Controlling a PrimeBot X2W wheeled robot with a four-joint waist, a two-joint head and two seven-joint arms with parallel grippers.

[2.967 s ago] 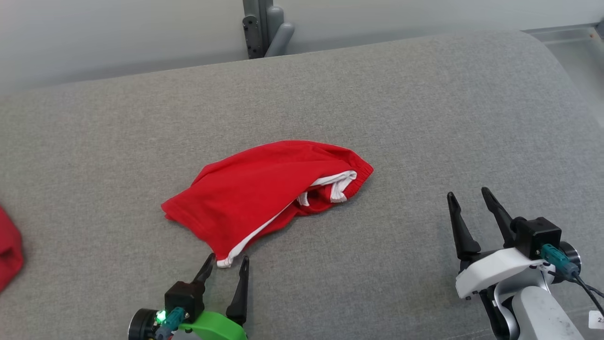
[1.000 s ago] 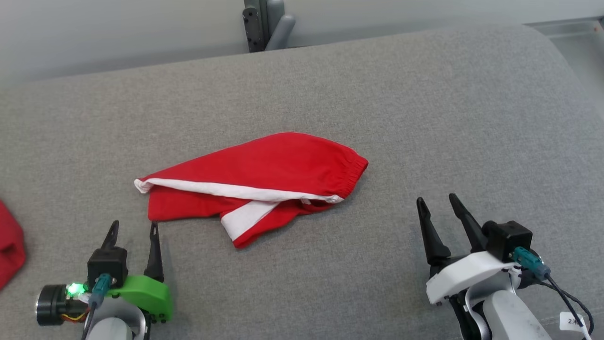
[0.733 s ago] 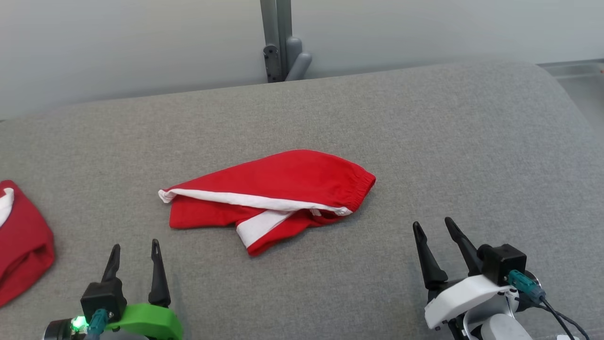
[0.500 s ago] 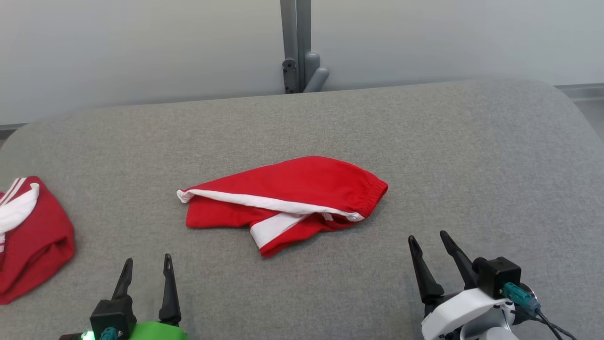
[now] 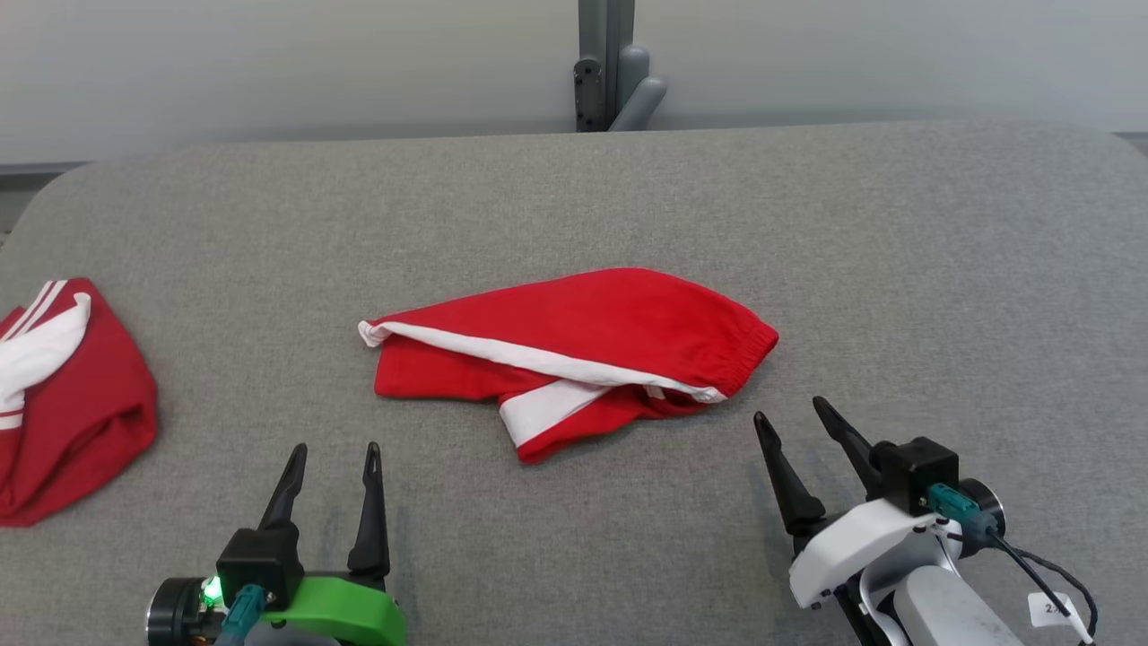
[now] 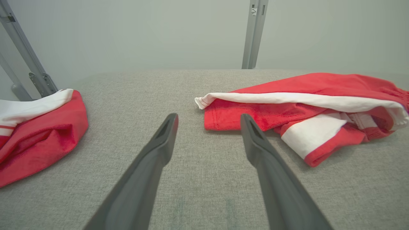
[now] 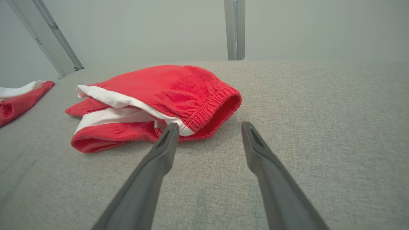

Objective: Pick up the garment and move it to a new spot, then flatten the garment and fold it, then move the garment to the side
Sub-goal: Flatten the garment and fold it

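Note:
The garment [image 5: 574, 354] is a pair of red shorts with white side stripes, lying folded over itself in the middle of the grey padded surface [image 5: 897, 269]. It also shows in the left wrist view [image 6: 303, 105] and the right wrist view [image 7: 166, 92]. My left gripper [image 5: 334, 453] stands open near the front edge, left of and short of the garment's white-edged corner, holding nothing. My right gripper [image 5: 789, 414] is open just in front of the elastic waistband end, empty too.
A second red and white garment [image 5: 63, 395] lies at the left edge of the surface, seen too in the left wrist view [image 6: 35, 127]. A grey metal post [image 5: 605, 63] stands behind the far edge against a pale wall.
Three seconds ago the garment lay bunched by my left gripper; since a second ago it lies stretched leftward. The head camera has turned left, bringing the second garment into view. Both grippers stay open and apart.

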